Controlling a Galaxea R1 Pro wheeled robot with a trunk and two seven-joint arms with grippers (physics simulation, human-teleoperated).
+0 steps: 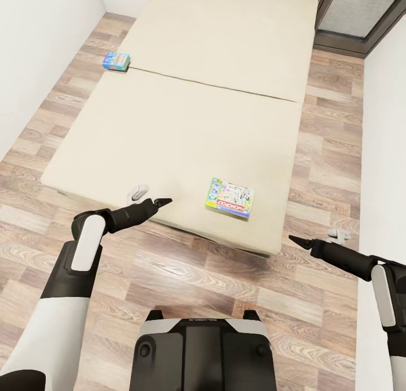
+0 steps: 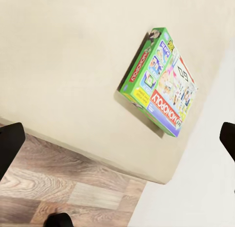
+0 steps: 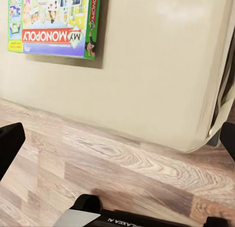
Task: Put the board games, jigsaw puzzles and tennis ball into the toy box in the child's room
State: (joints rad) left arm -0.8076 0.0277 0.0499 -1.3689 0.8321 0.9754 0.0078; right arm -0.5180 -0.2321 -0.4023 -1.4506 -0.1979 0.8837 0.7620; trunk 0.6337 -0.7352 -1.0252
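Note:
Two board games lie on the bed (image 1: 186,126), a wide cream mattress. The green-white-red Monopoly box (image 1: 229,198) rests flat near the bed's front edge, also seen in the left wrist view (image 2: 159,82) and the right wrist view (image 3: 54,23). A smaller blue box (image 1: 117,61) sits at the bed's far left edge. My left gripper (image 1: 163,201) hovers open over the front edge, left of the Monopoly box, holding nothing. Over the floor off the bed's front right corner, my right gripper (image 1: 299,243) is open and empty too. In both wrist views the dark fingers (image 2: 10,148) (image 3: 10,148) stand wide apart.
Wood plank floor (image 1: 197,272) surrounds the bed. White walls close in on the left (image 1: 34,53) and right (image 1: 386,154). A dark door frame (image 1: 361,39) stands at the back right. My base (image 1: 203,351) faces the bed's front edge.

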